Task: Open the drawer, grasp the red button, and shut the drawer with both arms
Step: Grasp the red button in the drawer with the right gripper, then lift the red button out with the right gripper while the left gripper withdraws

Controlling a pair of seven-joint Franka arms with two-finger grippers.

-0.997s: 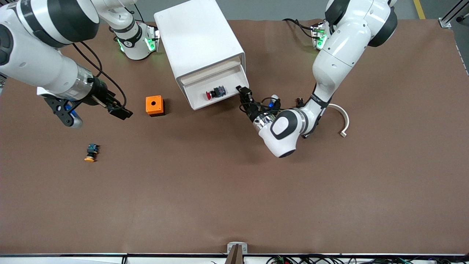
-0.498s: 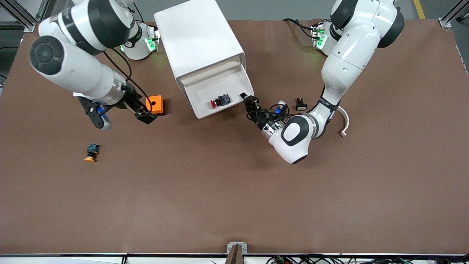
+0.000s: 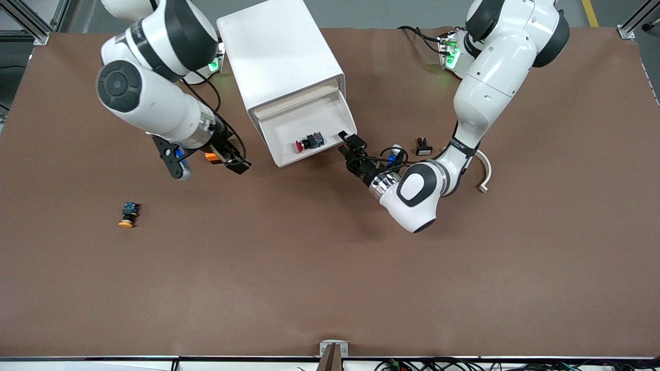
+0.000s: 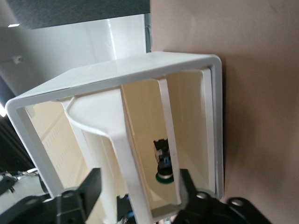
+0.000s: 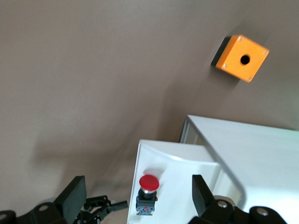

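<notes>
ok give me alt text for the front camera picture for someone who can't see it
A white cabinet has its drawer pulled open with a red-capped button inside. The left gripper sits at the drawer's front corner; the right gripper, open, hangs over an orange box beside the cabinet.

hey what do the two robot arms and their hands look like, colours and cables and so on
Both arms are glossy white with black joint bands. The left arm ends in a silver wrist ring and a black two-finger left hand with looped black cables. The right hand is black too, with a blue-tipped bracket beside it. Both bases glow green.
</notes>
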